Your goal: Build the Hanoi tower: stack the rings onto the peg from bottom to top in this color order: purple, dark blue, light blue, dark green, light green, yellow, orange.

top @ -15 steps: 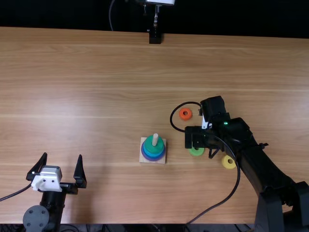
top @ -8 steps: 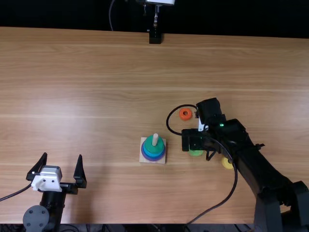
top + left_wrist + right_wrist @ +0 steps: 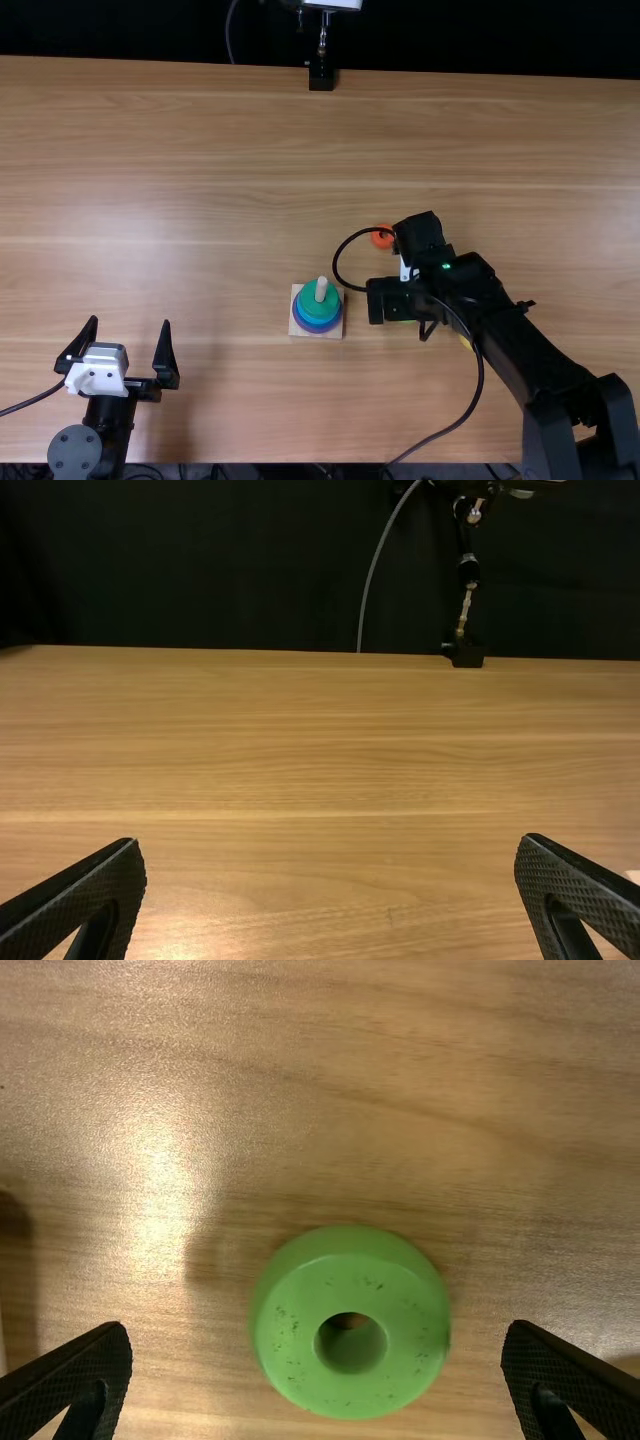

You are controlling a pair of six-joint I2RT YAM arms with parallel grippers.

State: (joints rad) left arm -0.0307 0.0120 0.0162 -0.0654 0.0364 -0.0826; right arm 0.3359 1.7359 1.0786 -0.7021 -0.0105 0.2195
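In the top view my left gripper (image 3: 130, 325) rests open at the lower left, its fingers spread in the left wrist view (image 3: 330, 842) too. My right gripper (image 3: 392, 300) hangs just right of the stack, over the light green ring (image 3: 408, 321). The right wrist view has this gripper (image 3: 317, 1332) open, the flat light green ring (image 3: 290, 1345) between and beyond its spread fingers. On the wooden base (image 3: 334, 329), purple, dark blue, light blue and dark green (image 3: 309, 296) rings surround the upright peg (image 3: 321, 288). The orange ring (image 3: 379, 239) and partly covered yellow ring (image 3: 466, 342) lie on the table.
The right arm (image 3: 540, 365) stretches over the table's right side, with a black cable (image 3: 471, 395) looping beside it. At the table's far edge stands a black mount (image 3: 321, 78).
My right gripper has shifted left towards the stack and slightly nearer the table's near edge, covering more of the light green and yellow rings. My left arm has kept still.
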